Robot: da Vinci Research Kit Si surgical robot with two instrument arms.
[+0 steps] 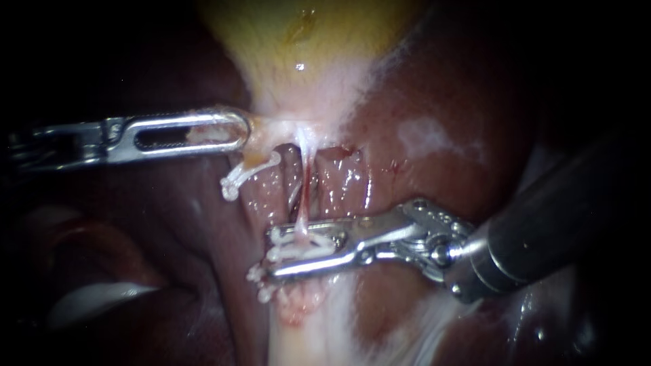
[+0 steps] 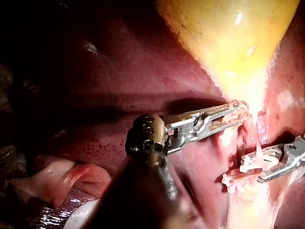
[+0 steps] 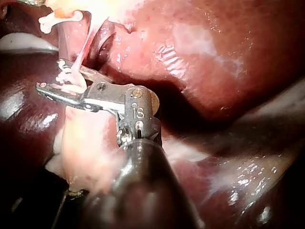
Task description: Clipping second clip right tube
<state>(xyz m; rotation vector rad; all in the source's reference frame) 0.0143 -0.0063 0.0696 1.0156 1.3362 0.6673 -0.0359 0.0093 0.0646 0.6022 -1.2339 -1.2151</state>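
Note:
The yellow gallbladder (image 1: 305, 41) narrows to a pale neck. My left instrument (image 1: 237, 129) comes in from the left, its slotted jaws shut on tissue at that neck (image 2: 236, 112). A thin pale-pink right tube (image 1: 306, 183) runs down from the neck. My right instrument (image 1: 271, 254) reaches in from the right with its jaws on either side of this tube, holding a still open white clip (image 1: 302, 247) around it (image 3: 49, 74). Another white clip (image 1: 247, 173) sits on the left tube. A third white clip (image 1: 261, 288) lies just below the lower jaw.
Dark red liver (image 1: 434, 135) surrounds the field, with whitish patches on its right side. A pale band of tissue (image 1: 305, 339) continues downward from the clips. A white object (image 1: 88, 298) lies in the dark lower left.

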